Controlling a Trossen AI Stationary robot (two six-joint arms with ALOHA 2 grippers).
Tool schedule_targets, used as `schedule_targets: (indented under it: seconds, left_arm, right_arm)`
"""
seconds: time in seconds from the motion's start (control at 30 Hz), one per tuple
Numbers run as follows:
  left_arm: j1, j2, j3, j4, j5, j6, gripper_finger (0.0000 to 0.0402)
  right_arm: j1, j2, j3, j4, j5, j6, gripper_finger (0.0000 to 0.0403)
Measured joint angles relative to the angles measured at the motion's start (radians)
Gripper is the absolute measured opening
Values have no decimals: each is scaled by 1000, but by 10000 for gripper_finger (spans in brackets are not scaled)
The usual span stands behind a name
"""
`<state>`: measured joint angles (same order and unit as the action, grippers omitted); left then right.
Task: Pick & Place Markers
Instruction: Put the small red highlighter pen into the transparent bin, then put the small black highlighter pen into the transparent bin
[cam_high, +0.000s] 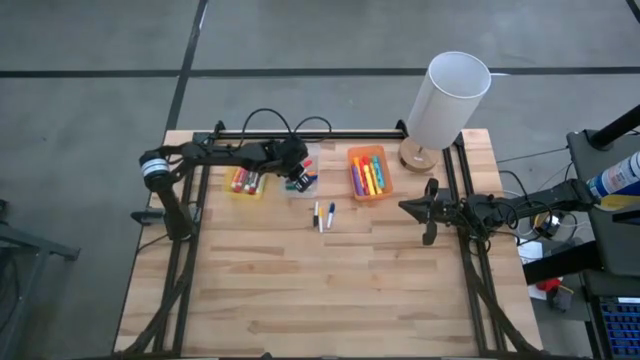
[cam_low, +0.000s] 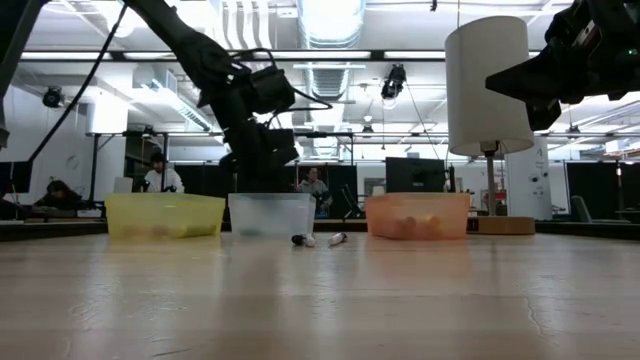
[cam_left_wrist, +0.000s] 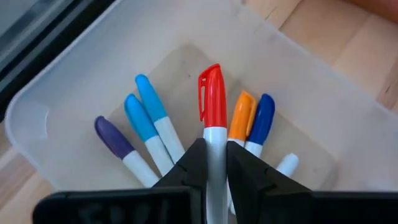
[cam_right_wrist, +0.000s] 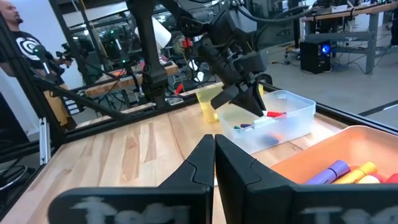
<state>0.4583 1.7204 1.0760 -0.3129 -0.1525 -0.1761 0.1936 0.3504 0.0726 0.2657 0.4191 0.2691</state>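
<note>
My left gripper (cam_left_wrist: 214, 167) is over the clear bin (cam_high: 303, 190) at the table's far side, shut on a red-capped marker (cam_left_wrist: 212, 99) with a white body. On the bin's floor lie a purple marker (cam_left_wrist: 113, 138), two light-blue ones (cam_left_wrist: 149, 99), an orange one (cam_left_wrist: 242, 116) and a dark-blue one (cam_left_wrist: 263, 116). Three loose markers (cam_high: 324, 214) lie flat on the wood just in front of the bins. My right gripper (cam_high: 427, 212) hangs shut and empty at the table's right side. My left gripper pinches the red-capped marker by its white body (cam_left_wrist: 215, 142), one finger on each side. The fingers slant down into the bin from above and run across the marker. Its capped end (cam_right_wrist: 274, 114) sticks out ahead of them, over the markers in the bin.
A yellow bin (cam_high: 247, 183) with markers stands left of the clear one, an orange bin (cam_high: 369, 172) with several markers to its right. A lamp with a white shade (cam_high: 448, 98) stands at the far right corner. People sit in the room beyond (cam_low: 158, 172).
</note>
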Motion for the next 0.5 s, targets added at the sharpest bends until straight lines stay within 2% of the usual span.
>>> schedule_targets:
  seconds: [0.33, 0.5]
  left_arm:
    - [0, -4, 25, -26, -8, -20, 114]
    - [0, -4, 25, -27, -4, -35, 134]
  right_arm:
    - [0, 0, 0, 0, 0, 0, 9]
    - [0, 0, 0, 0, 0, 0, 9]
